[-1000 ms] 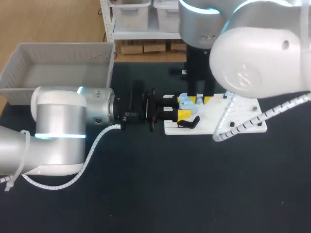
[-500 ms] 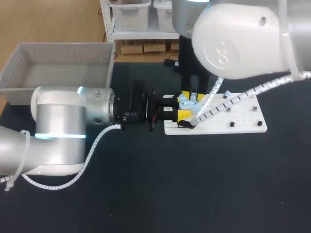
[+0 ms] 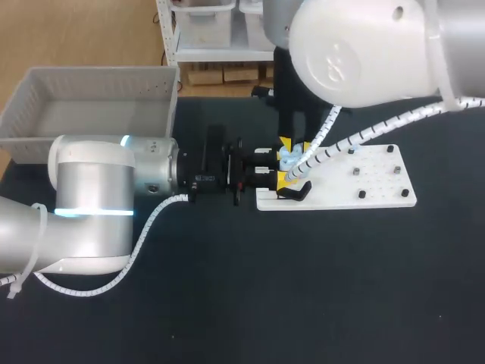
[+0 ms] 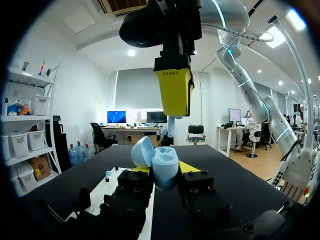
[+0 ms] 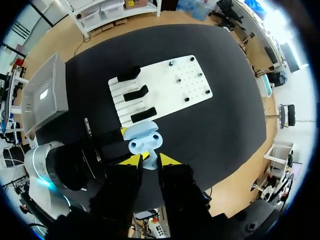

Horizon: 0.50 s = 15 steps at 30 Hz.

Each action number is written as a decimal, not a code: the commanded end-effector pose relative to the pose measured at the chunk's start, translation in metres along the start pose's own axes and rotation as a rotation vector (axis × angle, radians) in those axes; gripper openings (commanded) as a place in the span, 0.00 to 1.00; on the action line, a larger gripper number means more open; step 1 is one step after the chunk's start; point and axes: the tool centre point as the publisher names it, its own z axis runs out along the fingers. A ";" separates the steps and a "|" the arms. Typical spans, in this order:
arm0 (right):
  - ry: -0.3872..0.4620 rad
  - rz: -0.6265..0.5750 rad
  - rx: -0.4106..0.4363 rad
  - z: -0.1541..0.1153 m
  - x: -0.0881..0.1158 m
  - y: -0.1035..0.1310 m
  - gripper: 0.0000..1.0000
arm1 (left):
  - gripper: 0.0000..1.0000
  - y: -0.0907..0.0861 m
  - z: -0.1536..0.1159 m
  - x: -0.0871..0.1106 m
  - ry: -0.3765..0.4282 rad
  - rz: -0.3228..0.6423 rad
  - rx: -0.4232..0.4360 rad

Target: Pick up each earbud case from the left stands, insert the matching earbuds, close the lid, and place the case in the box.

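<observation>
I count one earbud case [image 4: 159, 166], pale blue, with its lid [image 4: 142, 151] hinged open. It hangs at the stand end of the white board [image 5: 167, 86], just off the outermost stand, and my left gripper [image 4: 162, 171] is clamped on it, one finger on each flank. My right gripper [image 5: 150, 162] hangs directly above the case, over that same end of the board. Its two yellow tips are pinched nearly together on one pale earbud [image 5: 149, 156], which points down at the open case.

On the board I count three black stands [image 5: 136, 93] in a row at one end and six small pegs [image 5: 177, 79] at the other end. There is one grey box [image 3: 91, 85], well apart from the board, off beyond its stand end. Board and box both sit on the black table [image 3: 303, 288].

From the head view, my right arm [image 3: 364, 45] covers part of the board's far edge at the stand end. Only one stand shows there, at the near corner. The left gripper's yellow tips are mostly hidden behind the case in its own wrist view. Of the earbud I see only a sliver between the right fingers. I cannot tell whether it touches the case, nor what lies in the case's wells.
</observation>
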 end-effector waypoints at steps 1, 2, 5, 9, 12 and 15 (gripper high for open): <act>-0.004 0.001 -0.003 0.000 0.001 -0.001 0.00 | 0.00 -0.001 0.000 0.001 -0.003 0.003 -0.005; -0.004 0.001 -0.003 0.000 0.001 -0.001 0.00 | 0.00 -0.001 0.000 0.001 -0.003 0.003 -0.005; -0.004 0.001 -0.003 0.000 0.001 -0.001 0.00 | 0.00 -0.001 0.000 0.001 -0.003 0.003 -0.005; -0.007 0.006 0.002 0.000 0.001 -0.001 0.00 | 0.00 -0.003 0.000 0.001 0.001 0.031 -0.006; -0.005 0.035 0.023 0.001 0.003 -0.003 0.00 | 0.00 -0.004 0.001 0.000 -0.005 0.059 -0.002; 0.001 0.067 0.038 0.000 0.006 -0.005 0.00 | 0.00 -0.005 0.002 0.000 -0.007 0.078 -0.001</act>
